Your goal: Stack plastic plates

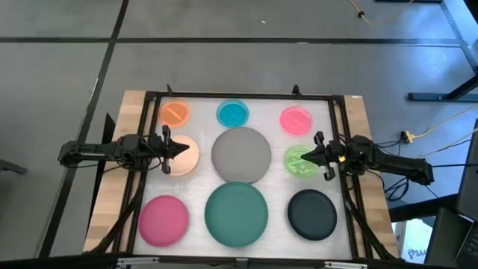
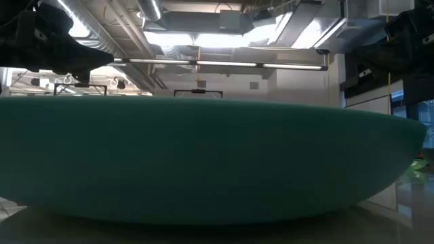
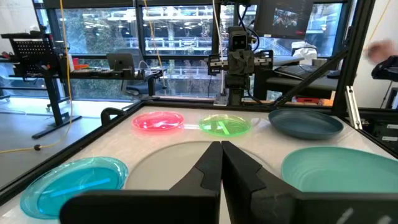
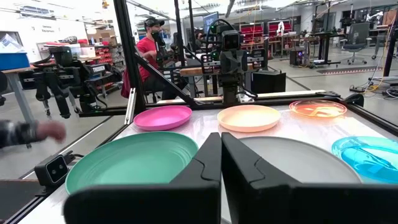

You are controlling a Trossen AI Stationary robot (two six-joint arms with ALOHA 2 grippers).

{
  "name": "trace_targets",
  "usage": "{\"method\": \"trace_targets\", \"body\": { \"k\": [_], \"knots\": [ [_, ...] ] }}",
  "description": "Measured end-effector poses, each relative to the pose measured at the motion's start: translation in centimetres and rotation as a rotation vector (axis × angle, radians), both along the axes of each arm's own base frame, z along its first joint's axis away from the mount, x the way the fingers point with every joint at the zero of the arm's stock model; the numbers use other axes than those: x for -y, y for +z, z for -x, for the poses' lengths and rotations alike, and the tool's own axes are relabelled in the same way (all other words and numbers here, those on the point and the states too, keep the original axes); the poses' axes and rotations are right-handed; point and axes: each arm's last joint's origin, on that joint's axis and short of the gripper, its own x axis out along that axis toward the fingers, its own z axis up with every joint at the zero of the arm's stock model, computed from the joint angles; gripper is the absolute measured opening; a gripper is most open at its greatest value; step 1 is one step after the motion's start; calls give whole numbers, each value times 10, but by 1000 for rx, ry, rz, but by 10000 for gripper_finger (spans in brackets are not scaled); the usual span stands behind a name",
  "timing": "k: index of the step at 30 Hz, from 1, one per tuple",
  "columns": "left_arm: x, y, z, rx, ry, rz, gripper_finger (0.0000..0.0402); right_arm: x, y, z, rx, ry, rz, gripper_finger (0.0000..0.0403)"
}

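Right now, nine plates lie single, none stacked. Grey plate mid-table — landmark. Left gripper, fingers pressed together, over peach plate just left of grey, partly hiding it. Right gripper, likewise closed, over green plate right of grey. Low view almost wholly blocked by teal plate — grippers dark in its upper corners.

Grey floor fills the frame's upper half; ceiling lights at the low view's top centre; windows span the left wrist view's top.
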Motion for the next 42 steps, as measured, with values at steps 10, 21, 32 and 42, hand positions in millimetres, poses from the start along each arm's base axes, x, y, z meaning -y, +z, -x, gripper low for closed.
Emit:
{"method": "trace_targets", "body": {
  "k": [10,21,32,42],
  "knots": [
    [0,0,0,0,3,0,0,0,0,0,0,0,0,1],
    [-5,2,1,22,173,7,0,0,0,0,0,0,0,1],
    [-5,15,3,160,170,28,0,1,0,0,-21,-21,-143,1],
    [0,19,0,192,-3,1,0,4,11,-1,71,-98,-303,1]
  ]
}}
